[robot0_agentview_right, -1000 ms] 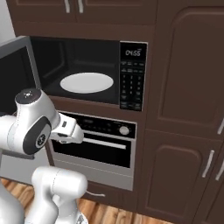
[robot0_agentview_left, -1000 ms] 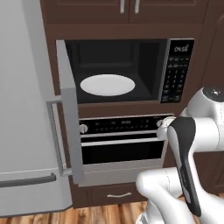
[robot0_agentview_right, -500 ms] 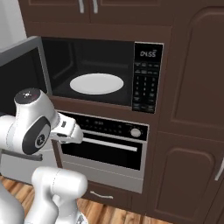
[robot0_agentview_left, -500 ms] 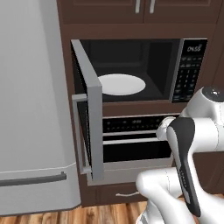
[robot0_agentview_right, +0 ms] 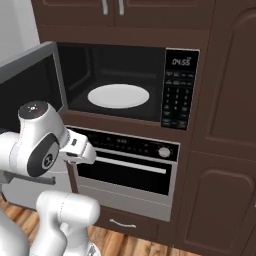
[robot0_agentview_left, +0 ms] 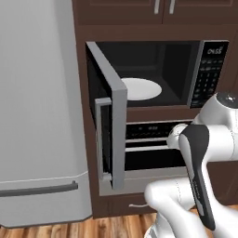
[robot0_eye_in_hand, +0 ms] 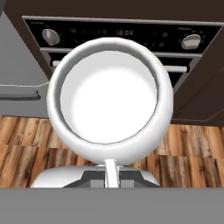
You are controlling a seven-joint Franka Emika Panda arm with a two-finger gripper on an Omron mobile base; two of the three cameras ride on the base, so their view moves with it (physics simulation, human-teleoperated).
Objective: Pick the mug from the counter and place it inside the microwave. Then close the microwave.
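Observation:
In the hand view the plain white mug (robot0_eye_in_hand: 109,105) sits right in front of the camera, its mouth facing me and its handle pointing down toward my gripper (robot0_eye_in_hand: 111,177), which is shut on it. The mug covers the fingertips. The black microwave (robot0_agentview_left: 209,74) (robot0_agentview_right: 180,90) stands open, with a bare white turntable (robot0_agentview_left: 139,88) (robot0_agentview_right: 118,96) inside. Its door (robot0_agentview_left: 109,121) (robot0_agentview_right: 30,85) swings out to the left. My arm is folded low in front of the oven, below the microwave opening. The counter is out of view.
An oven (robot0_agentview_right: 125,165) (robot0_eye_in_hand: 122,35) with a horizontal handle and knobs sits under the microwave. A tall grey fridge (robot0_agentview_left: 37,107) stands to the left, dark brown cabinets (robot0_agentview_right: 225,150) to the right and above. Wood floor (robot0_eye_in_hand: 188,148) lies below.
The whole picture has shifted: the base has driven sideways. The arm holds the same pose on the base with the mug still gripped.

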